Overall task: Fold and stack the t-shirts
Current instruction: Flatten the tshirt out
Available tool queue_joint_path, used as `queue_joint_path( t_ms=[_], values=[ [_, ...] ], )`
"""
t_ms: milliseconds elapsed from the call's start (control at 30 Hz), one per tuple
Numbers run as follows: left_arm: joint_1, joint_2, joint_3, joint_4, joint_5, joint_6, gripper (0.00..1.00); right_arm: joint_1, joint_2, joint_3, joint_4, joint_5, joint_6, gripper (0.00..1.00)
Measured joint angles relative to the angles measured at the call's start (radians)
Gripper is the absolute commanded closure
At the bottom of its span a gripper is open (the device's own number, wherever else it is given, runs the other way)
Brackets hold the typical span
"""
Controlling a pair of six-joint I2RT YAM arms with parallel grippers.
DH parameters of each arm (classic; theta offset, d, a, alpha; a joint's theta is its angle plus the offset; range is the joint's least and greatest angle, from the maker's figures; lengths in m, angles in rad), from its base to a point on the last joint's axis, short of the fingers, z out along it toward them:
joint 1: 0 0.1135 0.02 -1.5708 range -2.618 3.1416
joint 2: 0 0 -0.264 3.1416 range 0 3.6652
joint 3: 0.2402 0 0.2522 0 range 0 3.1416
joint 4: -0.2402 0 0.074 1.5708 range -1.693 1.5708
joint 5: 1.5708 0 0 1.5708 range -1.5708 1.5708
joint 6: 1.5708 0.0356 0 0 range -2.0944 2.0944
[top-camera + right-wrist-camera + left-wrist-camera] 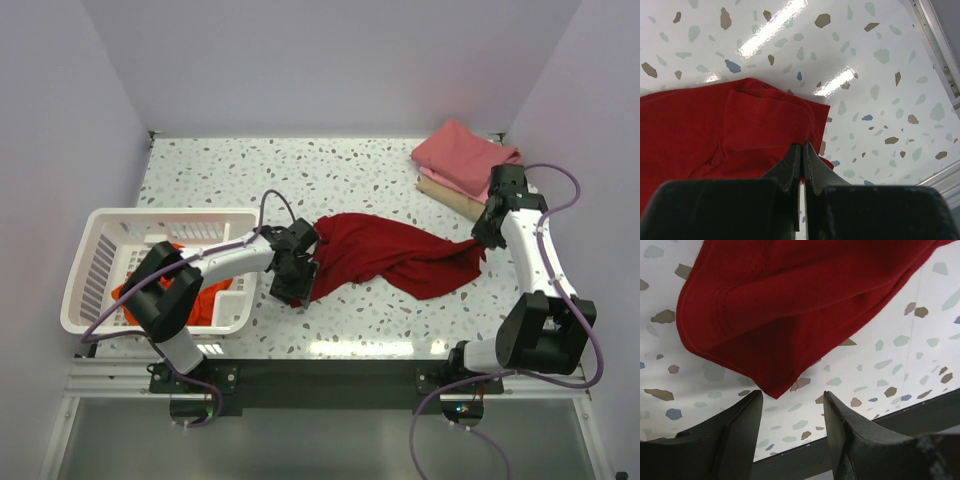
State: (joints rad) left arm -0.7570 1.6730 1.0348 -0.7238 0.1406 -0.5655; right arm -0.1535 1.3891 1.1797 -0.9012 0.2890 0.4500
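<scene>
Nearest the bases, the left gripper (792, 396) hangs low over the table (250, 170) with its fingers partly spread and nothing in them. The left corner of the crimson shirt (380, 250) sits just past the tips, not between them. That shirt lies mid-table, bunched and twisted into a rope. At its right end the right gripper (801, 146) is pinched fully closed, and it looks like it has a bit of the hem. So I'd say we're at the spread-it-flat step, before any folding. Next the left needs to nudge forward, close on that corner, then both pull apart to untwist the cloth. Off left, the orange shirt (205, 300) is waiting in the basket (100, 215). At the far right corner, the pink shirt (460, 150) sits folded on the tan shirt (450, 197).
</scene>
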Motion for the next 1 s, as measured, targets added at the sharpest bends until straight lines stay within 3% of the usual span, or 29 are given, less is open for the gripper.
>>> queue_joint_path(
  t_ms=[233,333,467,600,700,867,1000],
  values=[
    [-0.028,0.037,0.001,-0.003,-0.064,-0.043,0.47,0.000,0.000,0.000,0.008,-0.028,-0.005,1.00],
    [-0.032,0.049,0.002,-0.002,-0.095,-0.057,0.52,0.000,0.000,0.000,0.015,-0.048,-0.005,1.00],
    [-0.037,0.059,0.011,-0.007,-0.146,-0.079,0.68,0.000,0.001,0.000,0.027,-0.072,-0.005,1.00],
    [-0.038,0.066,0.023,-0.010,-0.200,-0.093,0.99,0.000,0.001,0.000,0.040,-0.088,-0.005,1.00],
    [-0.038,0.077,0.046,-0.016,-0.243,-0.096,1.00,0.000,0.000,0.000,0.042,-0.098,-0.005,1.00],
    [-0.032,0.114,0.248,-0.136,-0.332,-0.080,1.00,0.000,-0.008,0.012,0.037,-0.100,-0.017,1.00],
    [0.011,0.136,0.583,-0.226,-0.393,-0.056,1.00,0.009,-0.037,0.043,0.042,-0.108,-0.047,1.00]
  ],
)
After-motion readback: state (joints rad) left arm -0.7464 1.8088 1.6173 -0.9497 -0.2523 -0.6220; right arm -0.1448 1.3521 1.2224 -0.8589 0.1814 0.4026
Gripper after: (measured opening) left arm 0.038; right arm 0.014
